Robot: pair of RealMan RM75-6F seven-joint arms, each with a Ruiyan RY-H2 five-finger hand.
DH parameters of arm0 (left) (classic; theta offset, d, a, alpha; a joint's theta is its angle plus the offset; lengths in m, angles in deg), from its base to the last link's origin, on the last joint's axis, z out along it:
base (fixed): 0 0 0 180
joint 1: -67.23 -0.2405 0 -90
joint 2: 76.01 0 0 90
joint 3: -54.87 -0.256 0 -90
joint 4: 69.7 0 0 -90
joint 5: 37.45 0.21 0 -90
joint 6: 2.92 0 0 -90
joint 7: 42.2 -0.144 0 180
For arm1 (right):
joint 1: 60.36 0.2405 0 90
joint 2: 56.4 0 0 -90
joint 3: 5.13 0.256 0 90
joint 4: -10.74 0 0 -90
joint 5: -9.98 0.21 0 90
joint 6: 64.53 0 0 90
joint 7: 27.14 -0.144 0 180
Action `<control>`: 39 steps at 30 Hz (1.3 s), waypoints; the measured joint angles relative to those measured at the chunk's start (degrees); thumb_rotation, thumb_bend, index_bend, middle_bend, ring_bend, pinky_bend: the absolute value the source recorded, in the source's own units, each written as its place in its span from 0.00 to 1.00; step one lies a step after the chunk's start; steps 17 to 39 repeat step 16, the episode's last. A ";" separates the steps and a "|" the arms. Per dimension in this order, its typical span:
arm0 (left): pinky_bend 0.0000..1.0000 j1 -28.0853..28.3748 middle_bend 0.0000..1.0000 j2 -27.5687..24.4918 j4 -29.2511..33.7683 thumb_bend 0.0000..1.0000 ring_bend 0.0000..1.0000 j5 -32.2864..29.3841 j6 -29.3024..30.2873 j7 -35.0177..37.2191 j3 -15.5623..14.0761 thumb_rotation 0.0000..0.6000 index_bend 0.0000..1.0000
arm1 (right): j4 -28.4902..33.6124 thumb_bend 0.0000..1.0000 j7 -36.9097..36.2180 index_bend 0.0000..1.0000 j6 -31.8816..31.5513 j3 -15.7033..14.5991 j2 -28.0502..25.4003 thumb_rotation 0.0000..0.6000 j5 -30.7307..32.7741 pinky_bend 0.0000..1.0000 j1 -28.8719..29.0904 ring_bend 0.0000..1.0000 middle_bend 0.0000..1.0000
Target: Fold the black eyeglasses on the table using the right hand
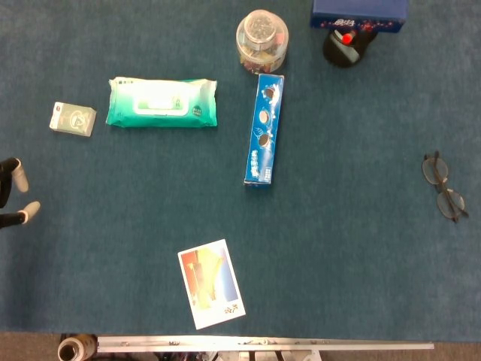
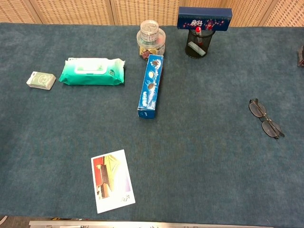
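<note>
Left robot hand [image 1: 13, 197] beside table edge

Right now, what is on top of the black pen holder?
A blue box lies across the top of the pen holder. A red-capped pen shows beneath it; the box leaves most of the opening uncovered.

Lighting: you have even, diffuse overhead light across both views, and shadows under objects are short and faint. Glare: the wipes pack [image 1: 161, 102] in the upper left of the head view is washed out. Focus: the head view is soft throughout; your chest view is crisper.
</note>
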 measured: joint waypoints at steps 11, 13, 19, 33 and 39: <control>0.98 0.41 0.84 0.27 -0.77 0.05 1.00 -1.34 -0.91 0.80 0.15 1.00 0.61 | 0.41 0.20 -2.31 0.23 1.23 1.11 1.02 1.00 1.29 0.37 -1.17 0.26 0.38; 0.98 0.60 0.84 0.61 -1.22 0.05 1.00 -1.69 -1.29 0.83 0.20 1.00 0.61 | 0.39 0.20 -2.40 0.23 1.77 1.22 1.09 1.00 1.22 0.37 -1.04 0.26 0.38; 0.98 0.68 0.84 0.96 -1.72 0.05 1.00 -1.98 -1.45 0.84 0.17 1.00 0.61 | 0.13 0.21 -3.35 0.24 2.78 1.33 1.39 1.00 0.79 0.37 -0.64 0.26 0.38; 0.98 0.68 0.84 0.96 -1.72 0.05 1.00 -1.98 -1.45 0.84 0.17 1.00 0.61 | 0.13 0.21 -3.35 0.24 2.78 1.33 1.39 1.00 0.79 0.37 -0.64 0.26 0.38; 0.98 0.68 0.84 0.96 -1.72 0.05 1.00 -1.98 -1.45 0.84 0.17 1.00 0.61 | 0.13 0.21 -3.35 0.24 2.78 1.33 1.39 1.00 0.79 0.37 -0.64 0.26 0.38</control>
